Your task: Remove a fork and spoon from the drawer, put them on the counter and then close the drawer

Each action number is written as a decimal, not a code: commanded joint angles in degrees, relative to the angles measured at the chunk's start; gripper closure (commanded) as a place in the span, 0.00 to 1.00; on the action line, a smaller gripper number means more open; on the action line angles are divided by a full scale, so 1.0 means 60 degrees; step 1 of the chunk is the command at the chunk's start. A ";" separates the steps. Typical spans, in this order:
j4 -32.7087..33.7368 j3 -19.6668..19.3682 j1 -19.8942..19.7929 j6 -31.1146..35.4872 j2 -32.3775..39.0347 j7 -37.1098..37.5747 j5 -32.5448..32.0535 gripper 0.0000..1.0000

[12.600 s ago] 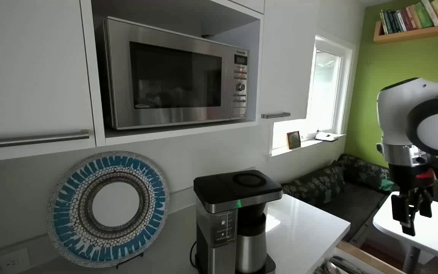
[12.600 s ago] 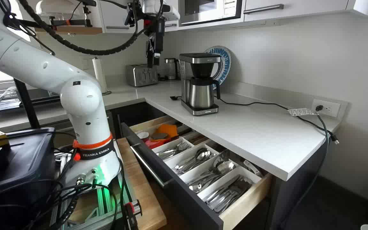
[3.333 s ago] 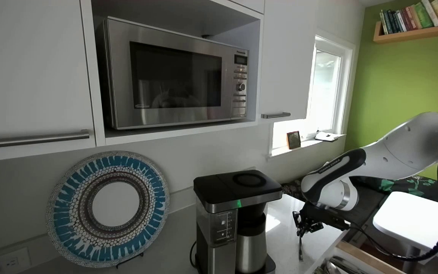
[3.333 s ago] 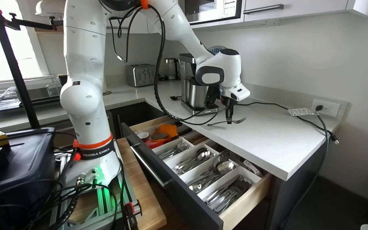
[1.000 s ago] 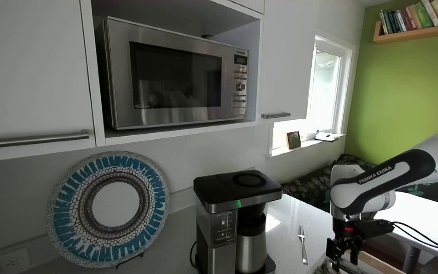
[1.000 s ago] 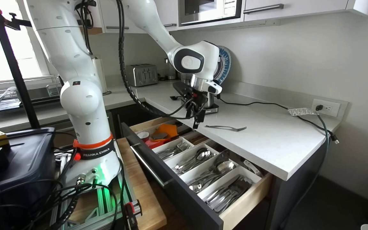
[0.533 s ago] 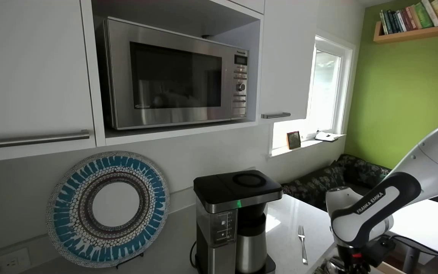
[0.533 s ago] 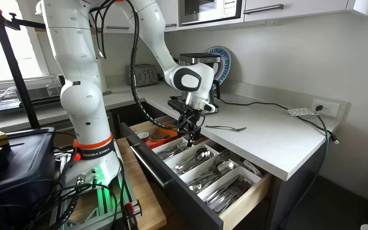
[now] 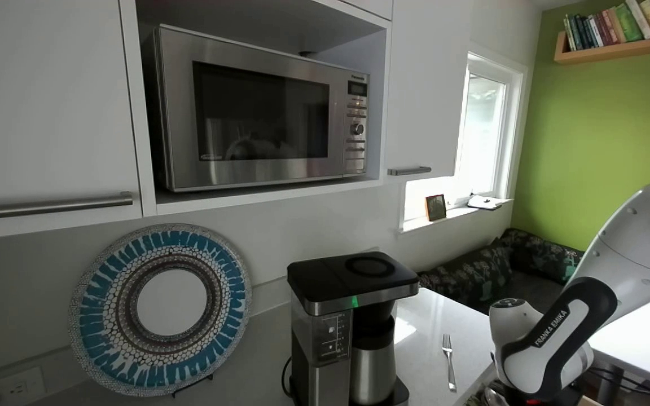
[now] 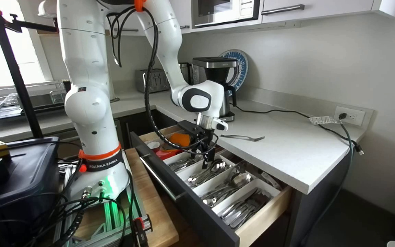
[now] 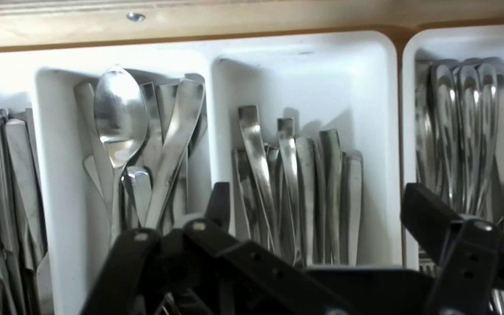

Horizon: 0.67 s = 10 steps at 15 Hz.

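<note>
The fork (image 10: pixel 240 137) lies flat on the white counter (image 10: pixel 279 140), near the drawer-side edge; it also shows in an exterior view (image 9: pixel 449 362). The drawer (image 10: pixel 266 216) is pulled open, with a dark front and pale wood sides. A silver spoon (image 11: pixel 120 109) lies bowl-up in a white compartment in the wrist view, left of my jaws. Spoon bowls also show in an exterior view (image 10: pixel 218 166). My gripper (image 11: pixel 315 190) is open and empty above a compartment of several metal handles. It points down over the drawer in an exterior view (image 10: pixel 207 162).
The coffee maker (image 10: pixel 214 91) stands on the counter behind my wrist. Orange and red items (image 10: pixel 178 140) lie at the drawer's far end. More compartments hold spoons (image 10: pixel 240 179) and knives or handles (image 10: pixel 242 212). A black cord (image 10: pixel 273 110) runs along the counter.
About three seconds ago my gripper held the fork over the counter; the fork now lies there, released. My arm has moved to the drawer and lowered over the cutlery compartments.
</note>
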 commanded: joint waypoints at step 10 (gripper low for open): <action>-0.0103 -0.0276 0.0052 0.3328 0.1440 0.0128 -0.0434 0.28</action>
